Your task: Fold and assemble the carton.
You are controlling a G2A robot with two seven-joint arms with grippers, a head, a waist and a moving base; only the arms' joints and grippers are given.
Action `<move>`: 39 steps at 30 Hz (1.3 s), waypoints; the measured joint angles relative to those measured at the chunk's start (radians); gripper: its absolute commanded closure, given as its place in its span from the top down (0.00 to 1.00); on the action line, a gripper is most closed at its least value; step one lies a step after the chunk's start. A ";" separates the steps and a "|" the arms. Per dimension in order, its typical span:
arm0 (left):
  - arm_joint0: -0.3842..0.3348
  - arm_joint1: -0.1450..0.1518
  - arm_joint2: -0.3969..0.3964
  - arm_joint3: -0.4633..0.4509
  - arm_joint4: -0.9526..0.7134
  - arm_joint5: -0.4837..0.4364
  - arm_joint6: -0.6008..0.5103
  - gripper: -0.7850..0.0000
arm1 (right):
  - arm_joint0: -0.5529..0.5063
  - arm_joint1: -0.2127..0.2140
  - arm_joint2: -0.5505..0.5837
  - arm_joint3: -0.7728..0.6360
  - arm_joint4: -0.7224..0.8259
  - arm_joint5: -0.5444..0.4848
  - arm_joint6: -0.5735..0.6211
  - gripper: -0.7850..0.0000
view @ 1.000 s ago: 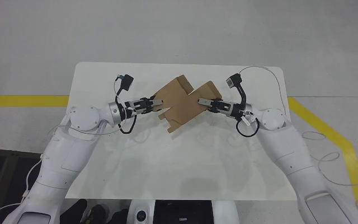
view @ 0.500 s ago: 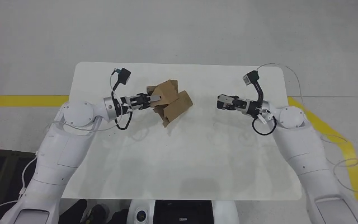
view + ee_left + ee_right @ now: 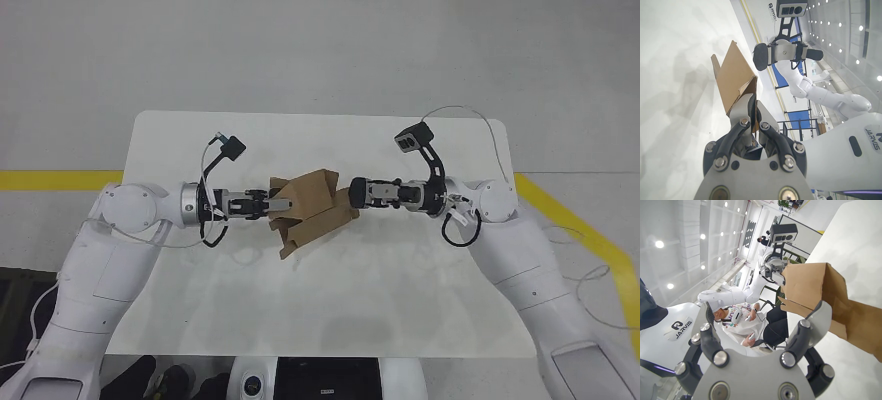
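the carton, partly folded, is at the middle of the table. the left gripper pinches one edge of it; the right gripper is spread wide at the opposite end (contact unclear).

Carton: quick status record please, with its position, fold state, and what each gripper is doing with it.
carton: brown cardboard, mid-table, between the two grippers
fold state: partly folded, flaps loose, not assembled
left gripper: shut on one edge of the cardboard
right gripper: open, at the opposite side; contact unclear
table: white
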 measured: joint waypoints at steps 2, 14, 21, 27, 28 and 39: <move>0.007 0.002 -0.005 -0.009 -0.012 0.002 -0.014 0.00 | 0.010 -0.003 -0.023 -0.002 0.006 0.003 0.003 0.78; 0.033 0.012 -0.023 -0.058 -0.076 0.034 -0.045 0.00 | 0.054 -0.001 -0.111 0.034 -0.022 0.003 0.003 0.76; 0.055 0.018 -0.032 -0.076 -0.086 0.046 -0.048 0.00 | 0.072 0.007 -0.143 0.061 -0.013 -0.004 -0.004 0.69; 0.064 0.020 -0.031 -0.093 -0.089 0.054 -0.036 0.00 | 0.087 0.006 -0.179 0.079 0.007 -0.020 -0.019 0.65; 0.065 0.020 -0.030 -0.095 -0.090 0.054 -0.035 0.00 | 0.089 0.005 -0.186 0.082 0.011 -0.019 -0.018 0.66; 0.066 0.024 -0.030 -0.094 -0.093 0.053 -0.034 0.00 | 0.094 -0.003 -0.238 0.110 0.050 -0.029 -0.028 0.49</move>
